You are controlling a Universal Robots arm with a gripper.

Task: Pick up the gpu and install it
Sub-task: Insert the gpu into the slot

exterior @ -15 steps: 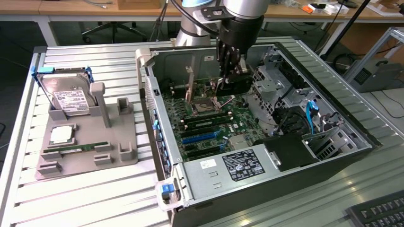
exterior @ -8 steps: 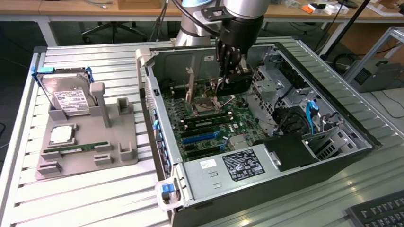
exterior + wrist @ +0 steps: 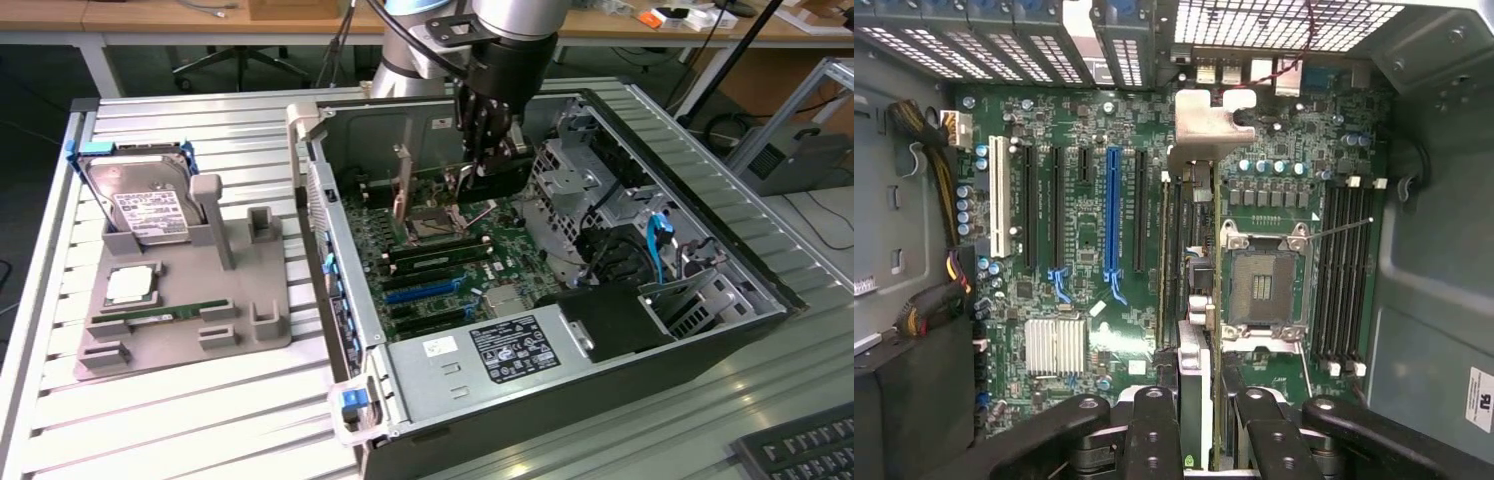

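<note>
The gpu (image 3: 458, 190) is a thin card seen edge-on, hanging inside the open computer case (image 3: 747, 290) over the motherboard. My gripper (image 3: 474, 165) reaches down into the case from above and is shut on the card's upper edge. In the wrist view the gpu (image 3: 1192, 240) runs as a narrow slat between my fingers (image 3: 1154, 430), with its grey metal bracket (image 3: 1209, 120) toward the vented rear wall. It sits between the black expansion slots (image 3: 1139, 210) and the empty CPU socket (image 3: 1259, 285). Whether its lower edge touches a slot I cannot tell.
A grey fixture (image 3: 254, 310) at the exterior view's left holds a hard drive (image 3: 140, 205), a processor (image 3: 130, 285) and a memory stick (image 3: 160, 315). The power supply (image 3: 514, 350) fills the case's near corner. A keyboard (image 3: 801, 450) lies at the lower right.
</note>
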